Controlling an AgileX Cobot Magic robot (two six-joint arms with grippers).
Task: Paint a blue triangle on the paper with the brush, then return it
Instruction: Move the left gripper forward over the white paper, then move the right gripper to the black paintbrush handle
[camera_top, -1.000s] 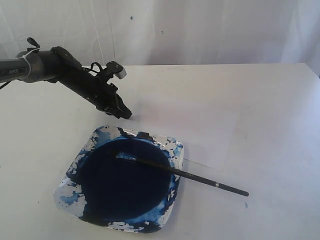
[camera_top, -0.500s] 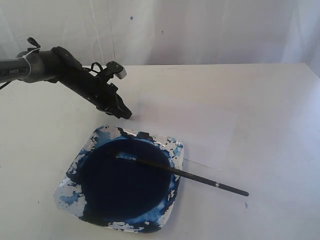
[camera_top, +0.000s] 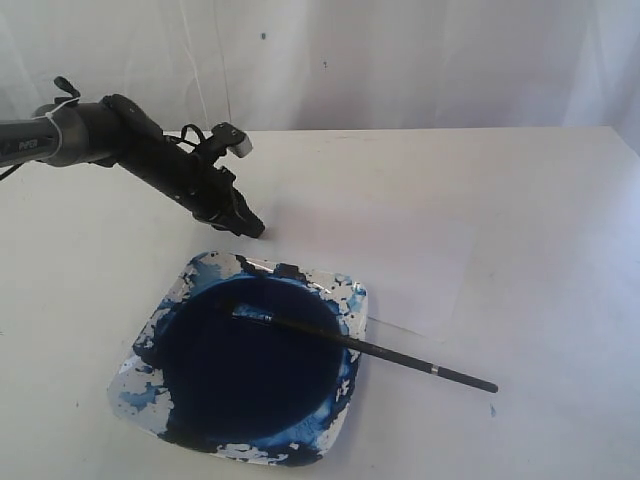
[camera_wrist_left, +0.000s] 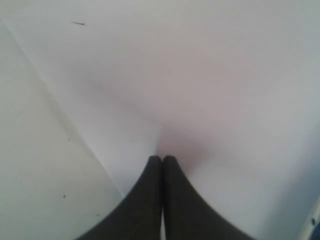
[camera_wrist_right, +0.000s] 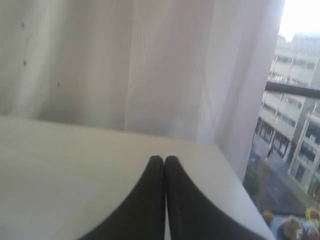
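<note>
The black-handled brush (camera_top: 380, 351) lies across the right rim of the paint dish (camera_top: 345, 294), its tip in the dark blue pool and its handle end out on the table. The white paper (camera_top: 380, 240) lies flat behind and right of the dish; no blue triangle shows on it. My left gripper (camera_top: 256, 230) is shut and empty, its tips low over the paper's near left corner, just behind the dish. In the left wrist view the shut left gripper (camera_wrist_left: 162, 158) hovers over the paper (camera_wrist_left: 210, 90). The right gripper (camera_wrist_right: 164, 159) is shut with nothing in it, above the table far from the dish.
The square dish holds a wide pool of dark blue paint (camera_top: 245, 365) with blue smears on its rim. A white curtain (camera_top: 400, 60) hangs behind the table. The table's right edge (camera_wrist_right: 235, 190) borders a window.
</note>
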